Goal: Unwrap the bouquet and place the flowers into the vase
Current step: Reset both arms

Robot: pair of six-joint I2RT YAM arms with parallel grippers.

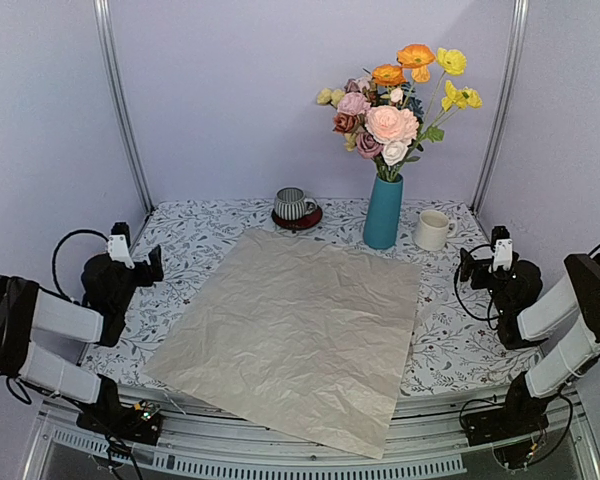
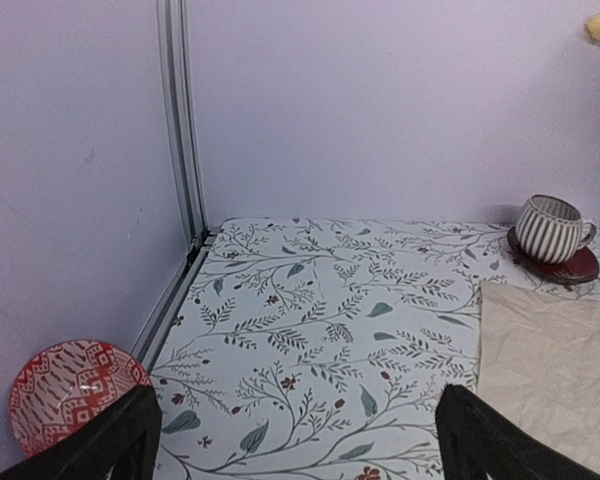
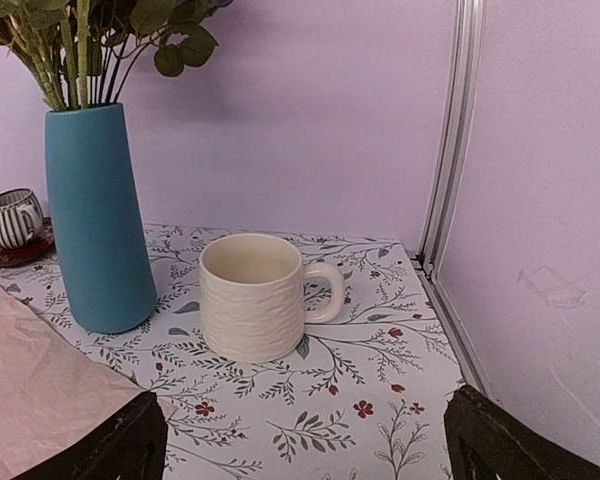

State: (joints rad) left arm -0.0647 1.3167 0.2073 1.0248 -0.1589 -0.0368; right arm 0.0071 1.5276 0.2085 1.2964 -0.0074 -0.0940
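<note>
Nearest the bases, both arms sit drawn back to the table's side edges. The left gripper (image 1: 148,264) and the right gripper (image 1: 468,264) are released, jaws spread wide with nothing between them, as both wrist views confirm. Between them the crinkled wrapping paper (image 1: 300,330) lies opened out flat across the floral tablecloth (image 1: 190,240), its near corner hanging over the front edge. No stems lie on it, and no ribbon can be made out.

Farther back stand a striped cup (image 1: 293,204) on a dark red saucer (image 1: 298,222), the teal vase (image 1: 383,212) and, just beside it on the right, a cream mug (image 1: 433,230). The flowers (image 1: 390,120) stand upright in the vase, stems inside its mouth and blooms fanned above.

Judged from this layout, the unwrapping and the placing both look done, so the task seems to be at its end. The next move likely calls for nothing beyond keeping the arms clear of the vase.
</note>
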